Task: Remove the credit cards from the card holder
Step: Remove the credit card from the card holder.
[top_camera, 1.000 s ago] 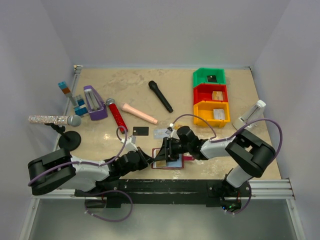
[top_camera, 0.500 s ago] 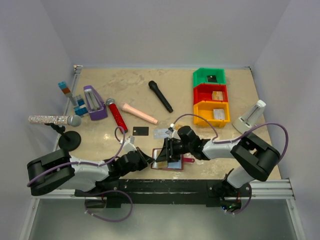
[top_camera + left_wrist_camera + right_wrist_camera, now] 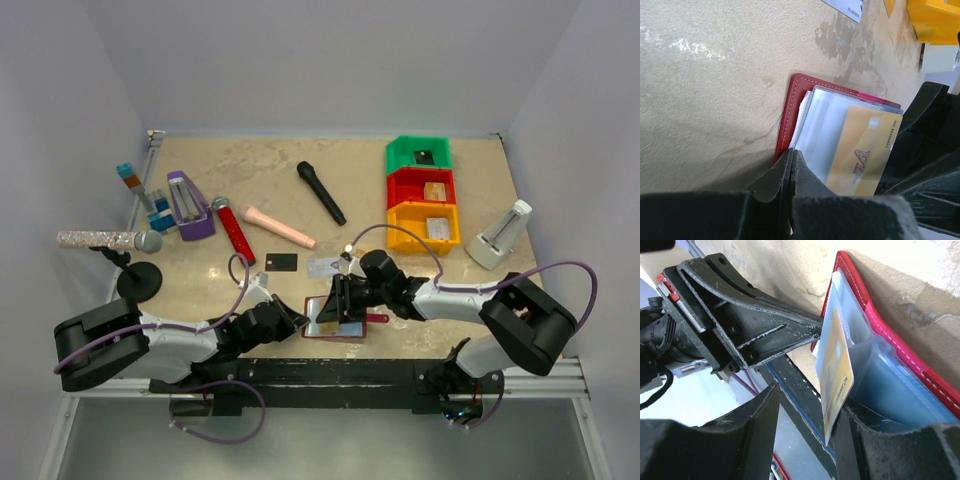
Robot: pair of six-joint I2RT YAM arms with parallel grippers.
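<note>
The dark red card holder (image 3: 318,331) lies open near the table's front edge, its pale sleeves up. My left gripper (image 3: 296,321) is shut on its left edge, and the left wrist view shows the jaws pinching the holder (image 3: 788,111) at the sleeves. A tan-gold card (image 3: 865,152) sticks halfway out of a sleeve. My right gripper (image 3: 341,299) is open around that card (image 3: 836,376), which leans on one finger (image 3: 875,445). A black card (image 3: 282,262) and a silver-grey card (image 3: 322,267) lie on the table behind the holder.
Green (image 3: 405,158), red (image 3: 403,188) and yellow (image 3: 405,228) bins stand at the back right, beside a white stand (image 3: 497,236). A black microphone (image 3: 321,192), pink cylinder (image 3: 279,227), red microphone (image 3: 233,228), purple item (image 3: 187,205) and glitter microphone (image 3: 100,240) lie left and centre.
The right arm's elbow has swung out to the right while its gripper stays at the holder. The holder has shifted slightly. The left arm has held still.
</note>
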